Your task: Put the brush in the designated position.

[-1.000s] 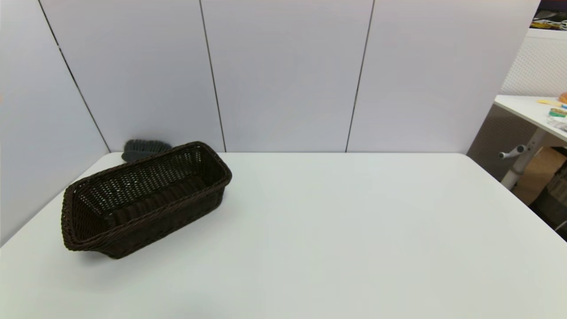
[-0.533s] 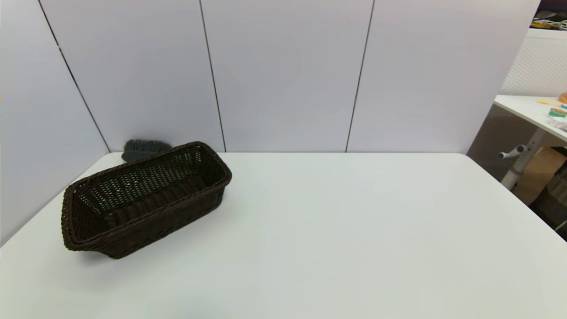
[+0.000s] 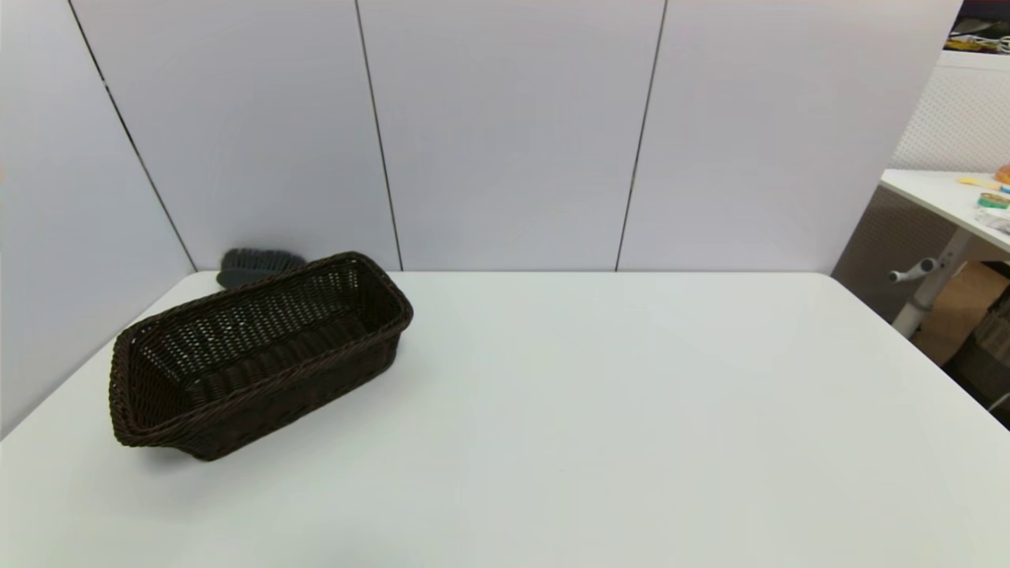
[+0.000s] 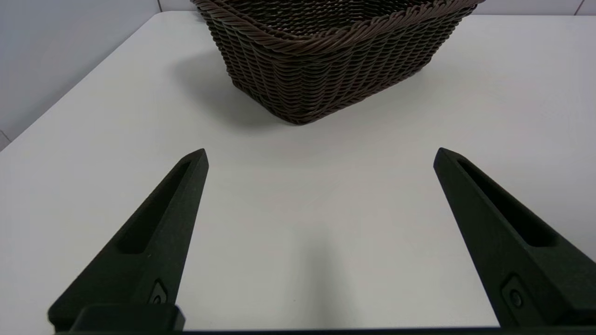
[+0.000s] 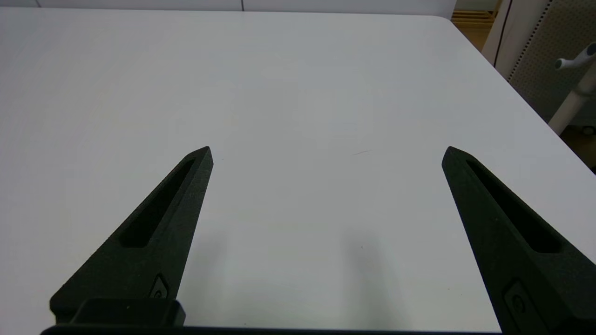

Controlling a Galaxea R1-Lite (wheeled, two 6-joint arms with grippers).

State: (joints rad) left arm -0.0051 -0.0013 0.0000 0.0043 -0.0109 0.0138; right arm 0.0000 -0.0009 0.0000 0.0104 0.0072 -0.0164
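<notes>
No readable text or labels.

Left gripper (image 4: 320, 156): two black fingers (image 4: 158, 223) spread wide apart, nothing between them.
Basket (image 4: 326, 60): dark brown, woven, sits on the table ahead of the fingers.
Table (image 4: 298, 195): white.

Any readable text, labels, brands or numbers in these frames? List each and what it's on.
None readable.
The wicker basket, the brush behind it and the white table carry no visible print.
The left gripper and right gripper, both open over the table, show no markings.
The coloured items on the side table at far right are too small to read.
</notes>
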